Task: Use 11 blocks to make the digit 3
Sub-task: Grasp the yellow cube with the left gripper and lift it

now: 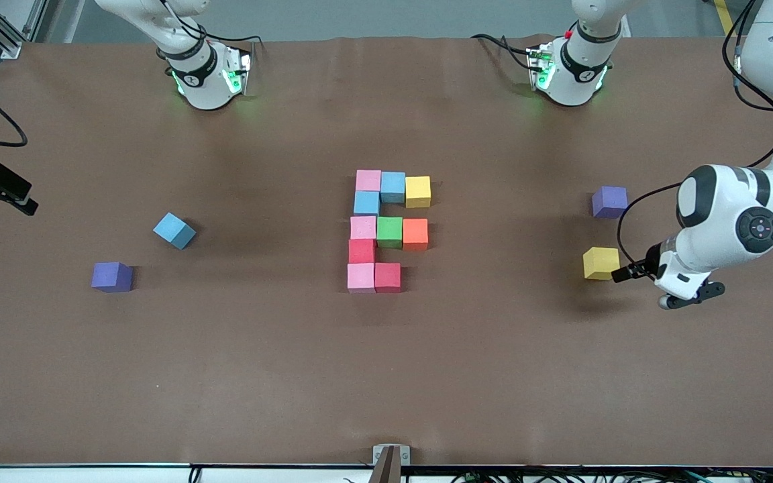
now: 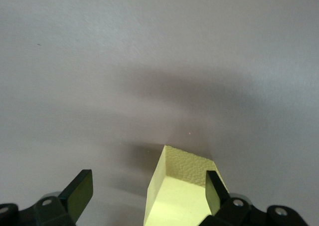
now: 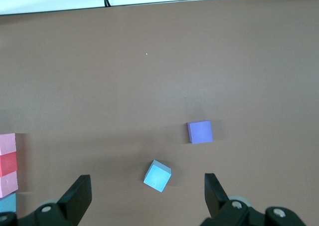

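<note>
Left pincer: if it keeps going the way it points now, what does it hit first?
Most likely the loose yellow cube: the open left pincer already has it partly between its fingers, off-centre toward one finger, so that finger may strike it first.

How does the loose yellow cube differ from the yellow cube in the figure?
The loose yellow cube sits alone toward the left arm's end of the table, while the yellow cube in the figure touches a light blue cube. The left gripper has its open jaws at the loose one; nothing is near the other. Both look the same size and colour.
</note>
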Controlling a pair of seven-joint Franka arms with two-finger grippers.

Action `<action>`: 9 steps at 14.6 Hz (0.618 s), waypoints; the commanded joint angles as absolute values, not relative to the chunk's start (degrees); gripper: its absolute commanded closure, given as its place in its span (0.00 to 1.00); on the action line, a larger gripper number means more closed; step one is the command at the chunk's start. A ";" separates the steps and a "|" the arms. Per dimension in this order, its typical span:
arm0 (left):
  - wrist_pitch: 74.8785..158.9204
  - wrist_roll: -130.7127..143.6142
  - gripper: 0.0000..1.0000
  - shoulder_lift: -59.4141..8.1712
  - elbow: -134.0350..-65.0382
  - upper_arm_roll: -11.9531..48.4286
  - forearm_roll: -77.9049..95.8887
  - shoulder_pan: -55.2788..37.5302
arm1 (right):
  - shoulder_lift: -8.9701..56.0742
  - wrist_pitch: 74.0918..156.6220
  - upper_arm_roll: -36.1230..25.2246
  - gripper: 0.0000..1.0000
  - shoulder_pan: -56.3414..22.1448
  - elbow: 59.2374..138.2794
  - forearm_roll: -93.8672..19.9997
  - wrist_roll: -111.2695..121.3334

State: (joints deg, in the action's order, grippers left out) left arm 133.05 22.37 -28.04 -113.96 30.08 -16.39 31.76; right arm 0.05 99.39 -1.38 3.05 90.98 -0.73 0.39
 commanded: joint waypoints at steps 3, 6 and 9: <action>135.61 21.09 0.01 -24.87 -118.91 32.52 -16.79 32.43 | -0.09 99.67 -1.41 0.00 2.72 91.05 -0.18 0.53; 135.88 21.01 0.01 -24.79 -119.88 32.78 -16.87 32.34 | -0.09 99.67 -1.49 0.00 2.72 91.05 -0.18 0.53; 138.33 21.01 0.01 -25.48 -120.85 33.13 -17.14 32.34 | -0.09 99.76 -1.49 0.00 2.81 91.05 -0.18 0.53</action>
State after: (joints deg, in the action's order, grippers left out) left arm 136.08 21.58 -26.86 -118.60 32.69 -16.44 31.70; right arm 0.05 99.41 -1.38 3.05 90.98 -0.73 0.39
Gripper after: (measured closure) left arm 0.004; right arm 0.000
